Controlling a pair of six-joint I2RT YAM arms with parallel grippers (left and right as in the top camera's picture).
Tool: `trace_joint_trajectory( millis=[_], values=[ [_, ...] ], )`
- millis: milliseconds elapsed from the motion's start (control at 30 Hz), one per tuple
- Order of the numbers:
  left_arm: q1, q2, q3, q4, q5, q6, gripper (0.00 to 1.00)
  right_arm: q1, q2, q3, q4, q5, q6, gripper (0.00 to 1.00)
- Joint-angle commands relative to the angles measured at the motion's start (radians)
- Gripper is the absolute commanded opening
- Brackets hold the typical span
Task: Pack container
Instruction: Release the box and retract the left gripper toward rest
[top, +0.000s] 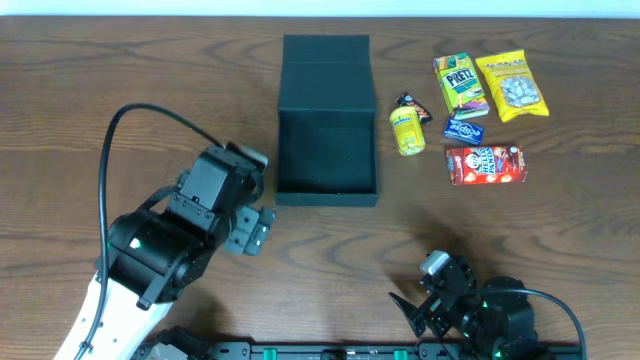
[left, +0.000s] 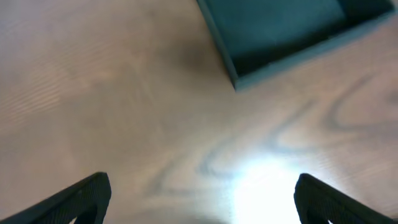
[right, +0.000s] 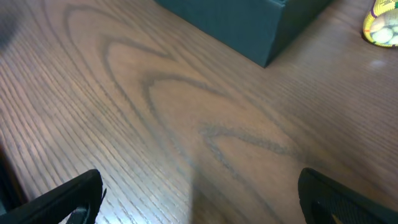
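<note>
The container is a dark teal square box, standing open at the table's centre back with its flap lid laid flat behind it; the inside looks empty. My left gripper hovers open just left of the box's front left corner. In the left wrist view that corner of the container is at the top, and the gripper has only bare wood between its fingers. My right gripper is open near the front edge, right of centre. The right wrist view shows the container ahead, apart from the open gripper.
Snacks lie right of the box: a small yellow packet, also seen from the right wrist, a dark candy, a green Pretz box, a yellow bag, a blue packet and a red box.
</note>
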Motion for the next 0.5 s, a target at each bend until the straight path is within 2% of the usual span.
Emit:
trace_joint_trajectory(
  millis=[0,400,467],
  values=[
    [0.002,-0.015,0.004,-0.04,0.114,-0.061,0.95,-0.006,-0.005,-0.005,-0.002,-0.011,-0.013,0.99],
    [0.002,-0.278,0.004,-0.135,0.146,-0.087,0.95,-0.006,-0.005,-0.005,-0.002,-0.011,-0.013,0.99],
    [0.002,-0.298,0.004,-0.135,0.146,-0.087,0.95,-0.006,-0.005,-0.005,-0.002,0.051,-0.014,0.99]
  ],
)
